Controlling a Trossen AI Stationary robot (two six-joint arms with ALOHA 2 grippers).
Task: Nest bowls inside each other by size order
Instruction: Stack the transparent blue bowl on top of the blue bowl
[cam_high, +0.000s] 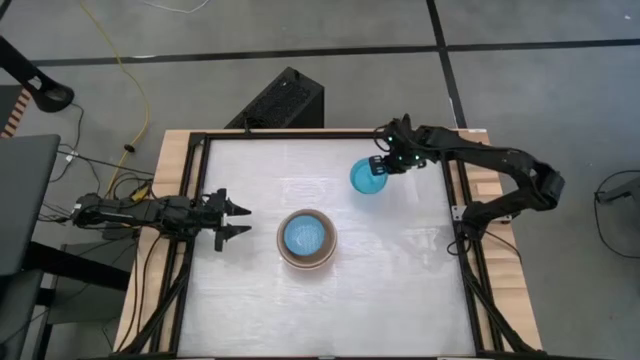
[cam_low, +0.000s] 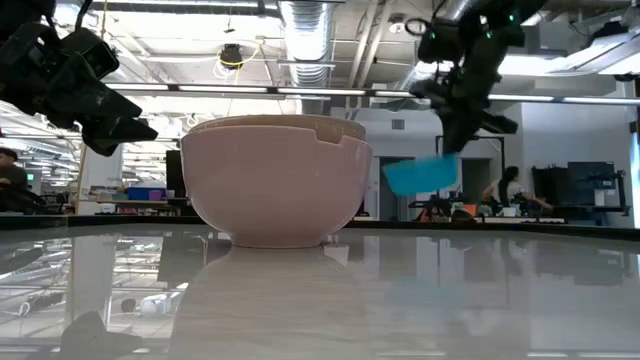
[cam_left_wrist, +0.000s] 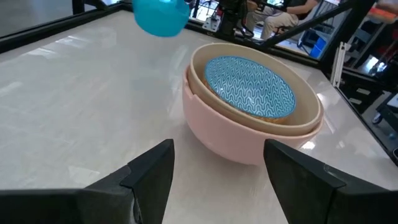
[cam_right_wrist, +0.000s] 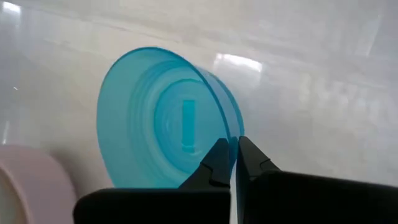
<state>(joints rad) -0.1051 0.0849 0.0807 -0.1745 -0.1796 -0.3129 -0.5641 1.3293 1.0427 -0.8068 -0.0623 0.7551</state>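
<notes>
Right wrist view: my right gripper (cam_right_wrist: 235, 163) pinches rim of teal bowl (cam_right_wrist: 165, 121), fingers nearly closed on thin wall. Bowl tilted, mouth toward camera, held clear of table (cam_high: 400, 270) near far right part. Raised bar mark on inner base; no readable writing. Nested stack (cam_high: 306, 238) at table centre: pink outside, beige, patterned blue inside, mouths up. My left gripper (cam_high: 236, 219) waits, fingers spread, empty, at left edge.

A: Right gripper (cam_high: 385, 166) is at the teal-blue bowl (cam_high: 367, 178), pinching its rim near the table's (cam_high: 400, 290) far right side.

B: And mid-table, the nested stack (cam_high: 306, 239) shows a light blue bowl (cam_high: 306, 235) on top. Left gripper (cam_high: 240, 221) sits open just beside it.
</notes>
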